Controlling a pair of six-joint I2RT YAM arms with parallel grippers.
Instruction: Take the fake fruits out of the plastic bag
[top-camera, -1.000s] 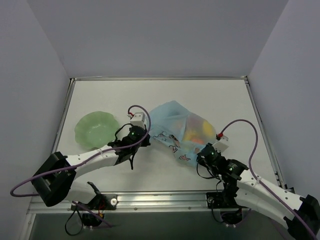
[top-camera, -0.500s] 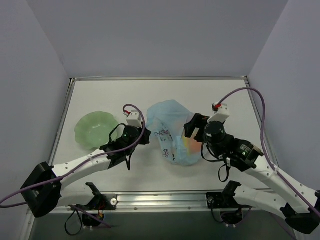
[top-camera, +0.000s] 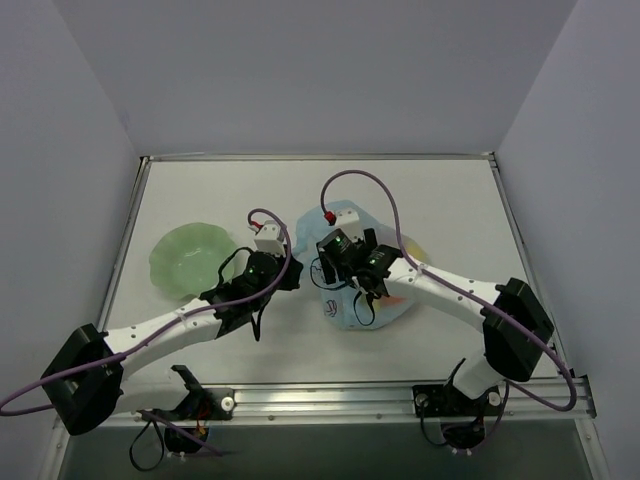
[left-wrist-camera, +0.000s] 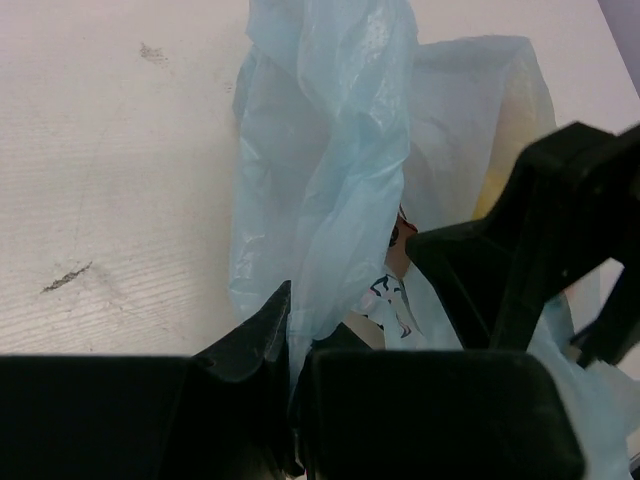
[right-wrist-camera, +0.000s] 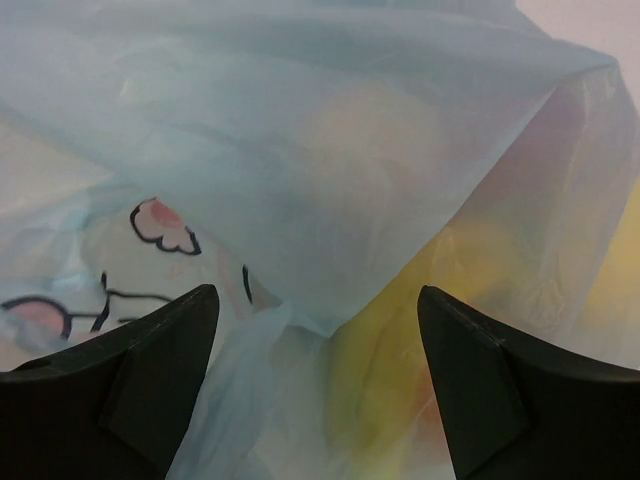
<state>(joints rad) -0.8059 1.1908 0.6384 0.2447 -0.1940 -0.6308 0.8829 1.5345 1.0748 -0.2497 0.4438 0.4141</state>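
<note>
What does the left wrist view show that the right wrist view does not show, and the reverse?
Only left wrist: the bare table and the left gripper, shut on a fold of the plastic bag. Only right wrist: a pink cloud outline. Both: the right gripper, open and facing the bag, and that bag, with yellowish fake fruits blurred inside.

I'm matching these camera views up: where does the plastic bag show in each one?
Top external: the plastic bag sits near the centre, right of the green plate.
Left wrist: it rises up the middle, bottom to top.
Right wrist: it fills nearly the whole picture.
Shared landmark: its dark-outlined cartoon print.
</note>
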